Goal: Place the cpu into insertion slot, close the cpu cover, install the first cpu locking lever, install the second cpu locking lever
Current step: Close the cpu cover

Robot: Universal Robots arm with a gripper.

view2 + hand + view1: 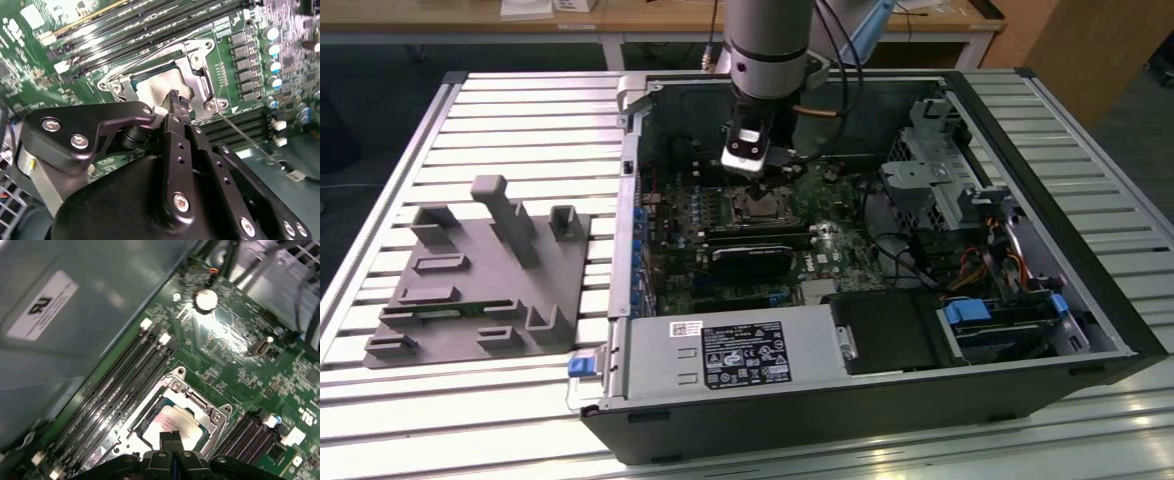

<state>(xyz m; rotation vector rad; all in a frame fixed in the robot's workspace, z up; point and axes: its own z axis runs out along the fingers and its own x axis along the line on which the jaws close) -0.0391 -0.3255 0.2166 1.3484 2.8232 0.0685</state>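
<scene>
Green motherboard [235,355] is seen around the pale silvery cpu [181,422], framed by the cpu cover [199,401]. Above it, the gripper [171,437] is clenched, empty.

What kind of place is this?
Probably a robotics lab or test workshop: an opened computer case lies on a slatted metal table under a robot arm, with a grey fixture block beside it and wooden desks behind.
</scene>
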